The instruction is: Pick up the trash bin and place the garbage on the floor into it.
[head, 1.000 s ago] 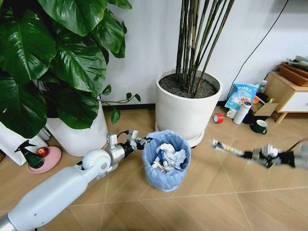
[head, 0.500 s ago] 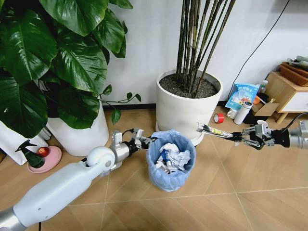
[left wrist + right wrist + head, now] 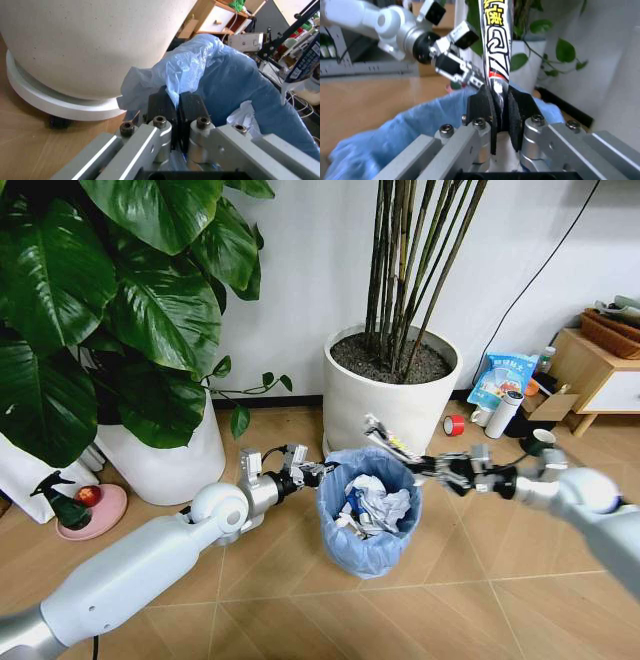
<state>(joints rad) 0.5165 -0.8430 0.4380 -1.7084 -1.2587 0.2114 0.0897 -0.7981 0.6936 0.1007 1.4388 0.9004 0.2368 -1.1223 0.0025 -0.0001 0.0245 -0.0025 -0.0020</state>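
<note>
Dark long wrapper (image 3: pixel 392 446) lengthwise across bin (image 3: pixel 368 525), right claw (image 3: pixel 440 468) clamping

Long dark wrapper (image 3: pixel 391 446) over trash bin (image 3: pixel 369 515).

Some of the print I can spot is yellow Chinese characters on the long snack wrapper (image 3: pixel 495 41), can't actually read them.

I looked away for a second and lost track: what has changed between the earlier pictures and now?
The right gripper, shut on the long snack wrapper, has swung leftward from open floor until the wrapper hangs over the trash bin. The left gripper, clamped on the bin's blue liner, has shifted the bin slightly right. The white plant pot stayed put; the wrapper has not been let go.
</note>
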